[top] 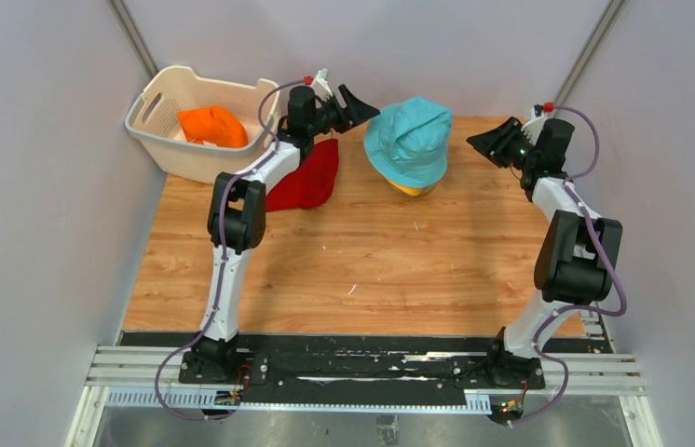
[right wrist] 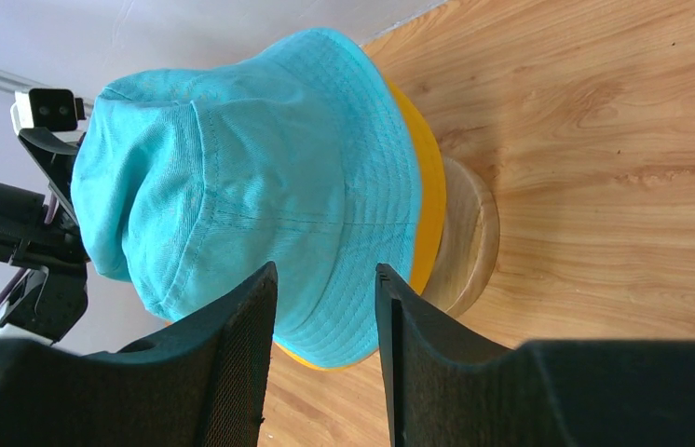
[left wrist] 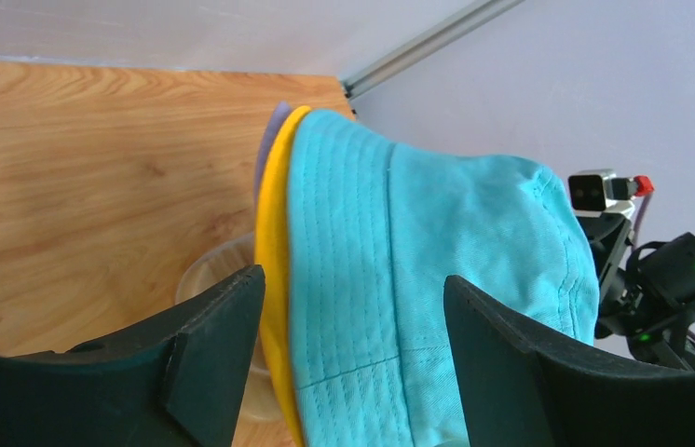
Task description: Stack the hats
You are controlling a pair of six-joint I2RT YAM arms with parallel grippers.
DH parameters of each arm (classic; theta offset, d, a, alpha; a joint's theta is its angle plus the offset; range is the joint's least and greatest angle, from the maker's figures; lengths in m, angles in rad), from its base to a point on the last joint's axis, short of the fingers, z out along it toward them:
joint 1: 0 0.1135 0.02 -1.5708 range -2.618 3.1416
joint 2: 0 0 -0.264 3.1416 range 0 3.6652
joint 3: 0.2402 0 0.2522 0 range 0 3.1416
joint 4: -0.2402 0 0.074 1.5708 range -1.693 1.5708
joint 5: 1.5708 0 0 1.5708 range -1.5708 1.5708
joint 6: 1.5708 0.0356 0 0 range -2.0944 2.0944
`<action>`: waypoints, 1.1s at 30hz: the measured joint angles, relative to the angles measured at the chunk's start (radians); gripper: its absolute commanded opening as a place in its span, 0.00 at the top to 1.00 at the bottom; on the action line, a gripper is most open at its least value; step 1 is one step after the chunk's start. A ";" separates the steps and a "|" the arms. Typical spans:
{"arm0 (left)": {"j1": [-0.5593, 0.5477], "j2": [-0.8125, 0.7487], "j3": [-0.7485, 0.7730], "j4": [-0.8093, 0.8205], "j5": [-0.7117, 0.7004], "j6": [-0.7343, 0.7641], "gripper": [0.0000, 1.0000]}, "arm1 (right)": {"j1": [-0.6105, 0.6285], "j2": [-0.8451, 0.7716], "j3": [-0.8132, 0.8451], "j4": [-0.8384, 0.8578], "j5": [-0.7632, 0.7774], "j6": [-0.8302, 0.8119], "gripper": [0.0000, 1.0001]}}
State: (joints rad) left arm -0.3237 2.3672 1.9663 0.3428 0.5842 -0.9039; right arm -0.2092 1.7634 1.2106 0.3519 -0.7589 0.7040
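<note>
The teal hat (top: 409, 138) sits on top of the yellow hat (top: 406, 189) on the clear plastic stand (right wrist: 470, 233) at the back middle of the table. A sliver of the lavender hat (left wrist: 275, 130) shows under the yellow brim (left wrist: 271, 242). The red hat (top: 311, 177) lies flat on the table under my left arm. The orange hat (top: 213, 126) lies in the white basket (top: 162, 144). My left gripper (top: 367, 104) is open and empty just left of the teal hat (left wrist: 418, 279). My right gripper (top: 476, 144) is open and empty just right of the teal hat (right wrist: 251, 186).
The white basket stands at the back left corner, against the wall. Grey walls close in the table at the back and on both sides. The wooden tabletop (top: 372, 270) stretches from the hats to the arm bases.
</note>
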 measured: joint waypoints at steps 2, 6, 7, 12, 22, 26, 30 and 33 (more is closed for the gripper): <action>0.000 0.020 0.024 0.014 0.018 -0.014 0.26 | 0.000 0.000 0.000 -0.003 0.000 -0.003 0.57; 0.000 0.045 0.032 0.022 0.038 -0.032 0.26 | 0.000 0.000 -0.001 -0.008 -0.002 -0.010 0.57; 0.000 0.048 0.032 0.022 0.040 -0.036 0.26 | 0.000 0.000 -0.001 -0.008 -0.002 -0.011 0.57; 0.000 0.074 0.042 0.022 0.061 -0.048 0.26 | 0.000 -0.002 -0.010 -0.009 -0.006 -0.015 0.57; -0.003 0.115 0.060 0.124 0.103 -0.142 0.91 | 0.000 -0.003 -0.025 -0.012 -0.015 -0.018 0.58; 0.001 0.129 0.019 0.291 0.108 -0.253 1.00 | 0.000 -0.003 -0.040 -0.013 -0.019 -0.023 0.58; 0.001 0.129 -0.081 0.447 0.089 -0.342 1.00 | 0.000 -0.003 -0.044 -0.014 -0.021 -0.025 0.58; 0.000 0.128 -0.160 0.516 0.069 -0.364 1.00 | 0.000 -0.003 -0.044 -0.013 -0.028 -0.025 0.58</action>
State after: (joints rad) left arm -0.3233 2.4950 1.8061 0.8585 0.6533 -1.2678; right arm -0.2092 1.7603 1.1664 0.3389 -0.7872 0.6792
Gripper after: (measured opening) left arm 0.048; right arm 0.426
